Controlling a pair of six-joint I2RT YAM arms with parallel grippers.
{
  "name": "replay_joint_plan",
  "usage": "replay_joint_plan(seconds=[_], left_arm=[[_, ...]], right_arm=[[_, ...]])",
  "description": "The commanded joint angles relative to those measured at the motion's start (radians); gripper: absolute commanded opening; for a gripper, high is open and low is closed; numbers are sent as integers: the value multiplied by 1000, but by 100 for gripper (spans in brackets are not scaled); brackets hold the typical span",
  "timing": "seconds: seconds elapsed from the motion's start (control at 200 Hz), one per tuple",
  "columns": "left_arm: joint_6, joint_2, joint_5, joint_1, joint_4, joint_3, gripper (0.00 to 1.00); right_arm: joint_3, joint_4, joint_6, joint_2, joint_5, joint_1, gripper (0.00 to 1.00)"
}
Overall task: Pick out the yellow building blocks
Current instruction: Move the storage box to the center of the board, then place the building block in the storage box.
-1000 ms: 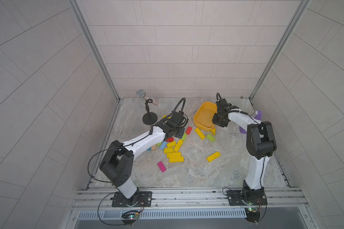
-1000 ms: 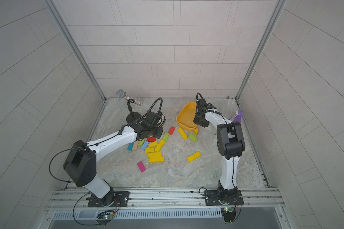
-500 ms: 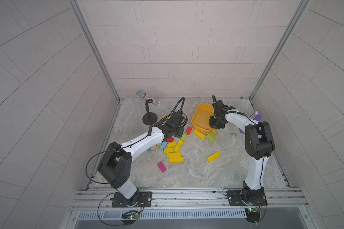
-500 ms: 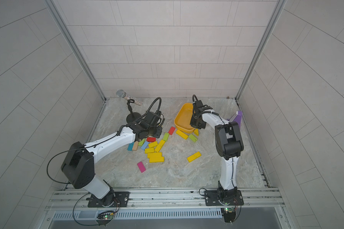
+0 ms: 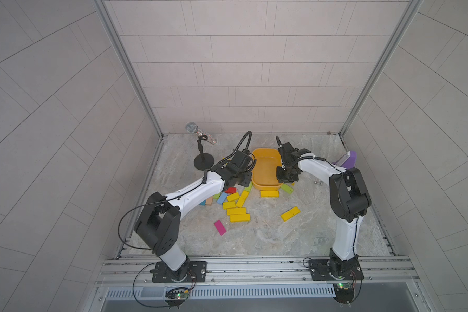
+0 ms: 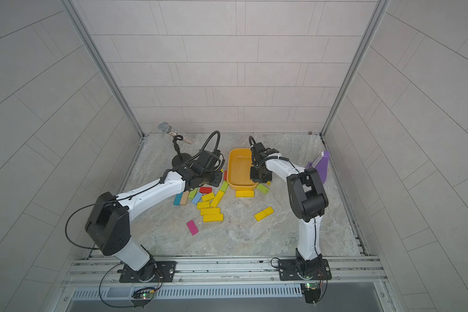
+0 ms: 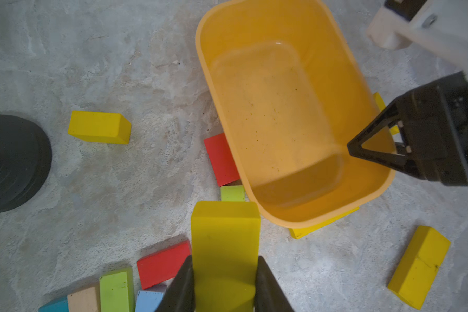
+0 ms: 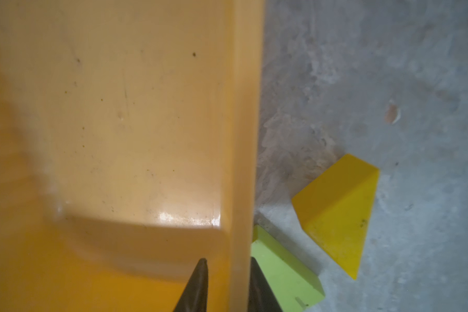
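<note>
Both clamped: left hand (image 7: 224,258) on yellow block (image 7: 224,232), right hand (image 8: 227,258) on tub wall (image 8: 245,108).

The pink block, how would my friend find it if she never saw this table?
Find the big orange-yellow tub. From it, come forward toward the camera, past the cluster of yellow blocks. Just beyond them, lying flat and alone, is the only pink block there.
</note>
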Motion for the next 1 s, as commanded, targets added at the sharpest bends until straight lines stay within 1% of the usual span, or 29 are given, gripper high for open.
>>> replay_joint_plan(seconds=[0.0,0.06,0.135,0.23,0.315,0.42,0.51,0.65,0.806,0.996], left_arm=[[-50,64,80,-6,9,83,0],[-102,107,115,-8,1,135,0],[-188,176,149,-8,-32,212,0],[-275,274,206,-15,-88,321,0],[-321,347,211,-32,-110,389,0],[-319,424,151,-61,-139,466,0],[-293,494,85,-79,-201,557,4],[-287,612,8,-87,-292,689,7],[-287,717,-61,-87,-378,804,7],[-287,800,-143,-86,-404,885,7]], right_arm=[[29,-36,-14,-55,-3,-8,37],[40,-37,-9,-73,-15,-21,43],[40,-36,2,-113,-11,-43,46],[13,-32,14,-176,14,-73,48],[-38,-15,28,-240,36,-95,49],[-122,18,49,-325,55,-111,49],[-192,42,64,-392,77,-114,49],[-288,72,84,-484,112,-117,49],[-339,77,94,-546,159,-122,49],[-372,79,90,-584,178,-137,49]])
